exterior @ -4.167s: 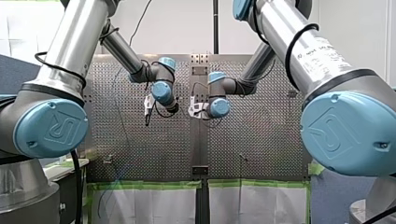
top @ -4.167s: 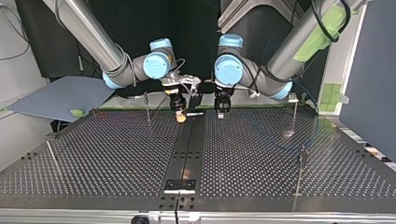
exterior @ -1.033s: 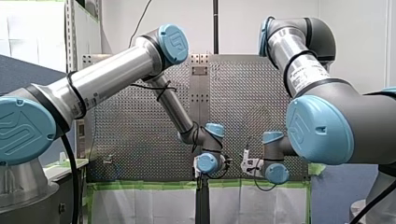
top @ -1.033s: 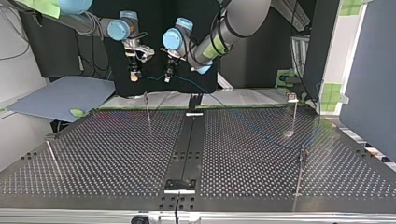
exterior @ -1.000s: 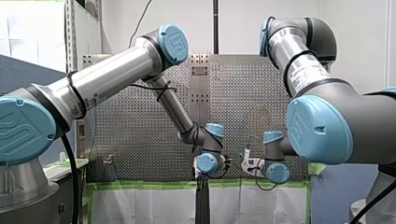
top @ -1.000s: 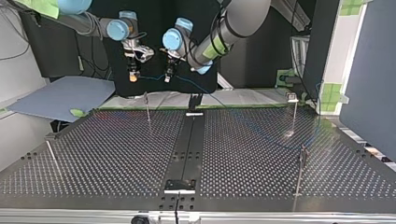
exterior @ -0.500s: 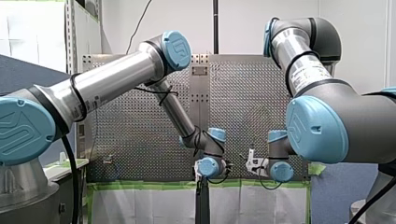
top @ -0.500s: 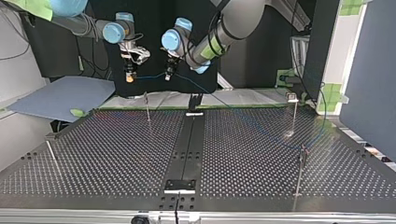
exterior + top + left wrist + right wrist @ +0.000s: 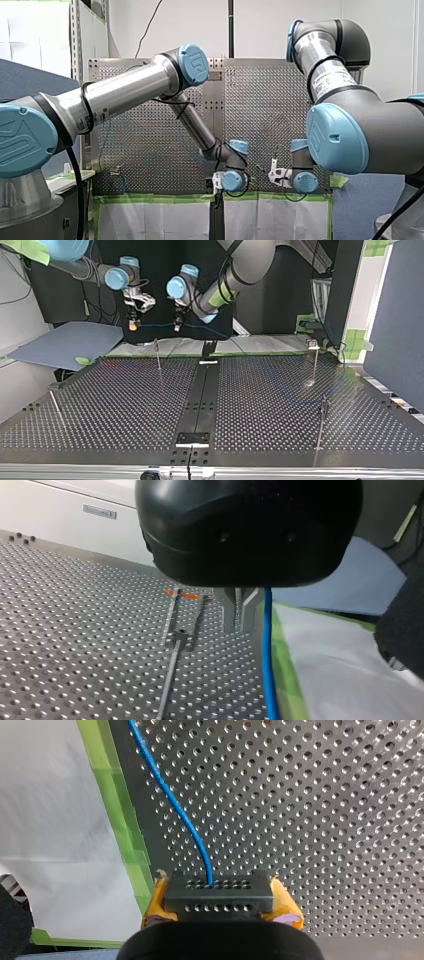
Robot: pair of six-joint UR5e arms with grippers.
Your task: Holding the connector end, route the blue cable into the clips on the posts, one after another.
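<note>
— Two large things first: the perforated tabletop (image 9: 125,405), broad and dark across the top view, and both arms reaching beyond its far edge there.

— Sides?

— At the top view's right, the left arm (image 9: 245,260); at its left, the right arm (image 9: 87,269). Wrists level with each other, near but apart, held by the tabletop's edge, close to a white sheet (image 9: 55,820) bordered by green tape (image 9: 125,830).

— Next down in size?

— Off the tabletop's far corner at the top view's left, a blue panel (image 9: 65,342). Then thin posts (image 9: 316,365) standing well apart on the tabletop, one at the top view's right topped by a small clip (image 9: 313,344).

— And smaller?

— On the right end effector (image 9: 219,906), yellow pads (image 9: 284,906) clamped against both ends of a black connector (image 9: 219,892). On the left end effector (image 9: 239,627), metal fingers (image 9: 250,607) drawn almost together, only a thin slit between.

— Whereabouts of the blue cable (image 9: 170,800)?

— Rising out of the connector's outer face, strung across to the left end effector in the top view, then trailing away toward that view's right. In the left wrist view, just beside the metal fingers rather than in the slit; cannot tell whether touching them. Ahead of those fingers, one of the posts.
</note>
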